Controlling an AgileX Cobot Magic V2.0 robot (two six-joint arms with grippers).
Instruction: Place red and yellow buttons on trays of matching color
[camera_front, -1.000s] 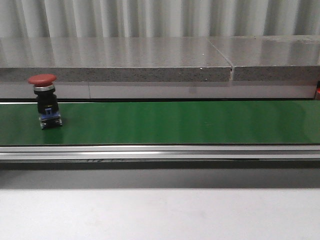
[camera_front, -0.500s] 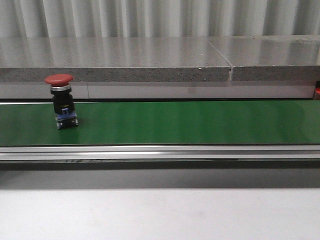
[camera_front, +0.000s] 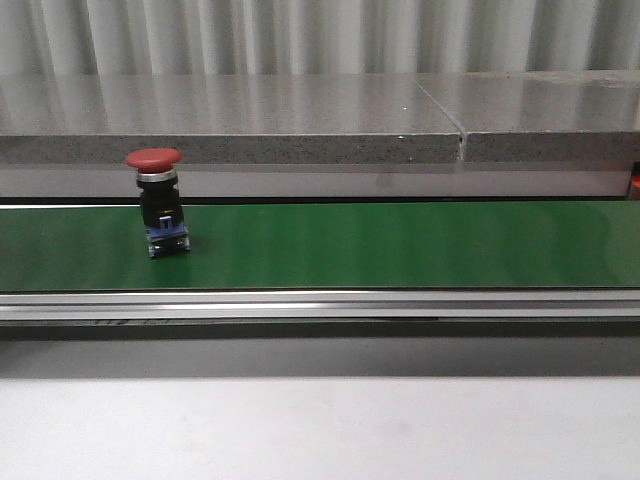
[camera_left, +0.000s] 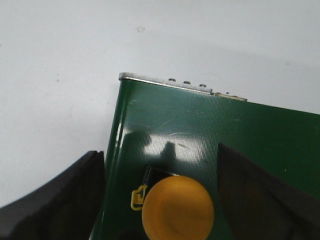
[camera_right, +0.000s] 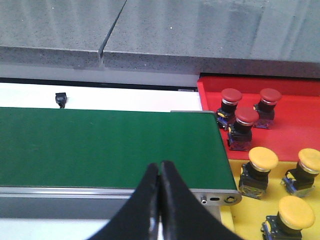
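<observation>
A red button (camera_front: 157, 198) with a black body stands upright on the green belt (camera_front: 400, 245), at its left part. In the left wrist view a yellow button (camera_left: 178, 209) stands on the belt's end (camera_left: 165, 120), between the wide-apart fingers of my open left gripper (camera_left: 160, 200), not touched by them. My right gripper (camera_right: 160, 172) is shut and empty above the belt's other end (camera_right: 110, 145). Beside that end lie a red tray (camera_right: 295, 127) with three red buttons (camera_right: 244, 125) and a yellow tray (camera_right: 250, 215) with three yellow buttons (camera_right: 262, 162).
A grey stone ledge (camera_front: 300, 120) runs behind the belt, with a corrugated wall above it. An aluminium rail (camera_front: 320, 305) edges the belt's front. A small black part (camera_right: 60, 99) lies on the white surface behind the belt.
The red button has travelled to the right along the belt, from the far left towards the middle. No gripper shows in the front view.
</observation>
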